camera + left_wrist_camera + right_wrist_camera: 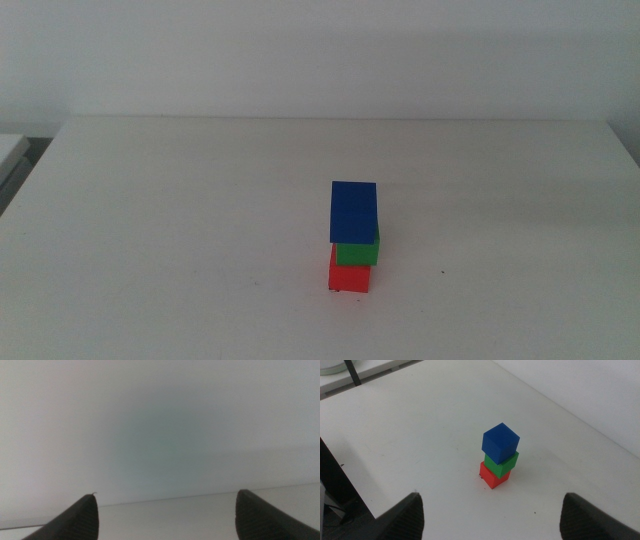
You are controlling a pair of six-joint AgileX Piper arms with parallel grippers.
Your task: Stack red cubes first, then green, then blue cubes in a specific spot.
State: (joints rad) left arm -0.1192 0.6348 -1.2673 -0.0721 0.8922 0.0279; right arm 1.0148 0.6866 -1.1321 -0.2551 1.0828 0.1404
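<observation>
Though no writing shows, blue cube (353, 210) tops green (358, 250), then red (350, 277).

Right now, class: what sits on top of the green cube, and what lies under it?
The blue cube sits on the green cube; the red cube lies beneath. Their touching faces are hidden.

No readable text, label, brand, number or sign appears in any view. The blue cube (354, 210), the green cube (359, 249) and the red cube (350, 276) all show plain matte faces. The white table (150, 220) carries only a few tiny dark specks near the stack (too small to read as letters or digits), and the wall behind is blank.
</observation>
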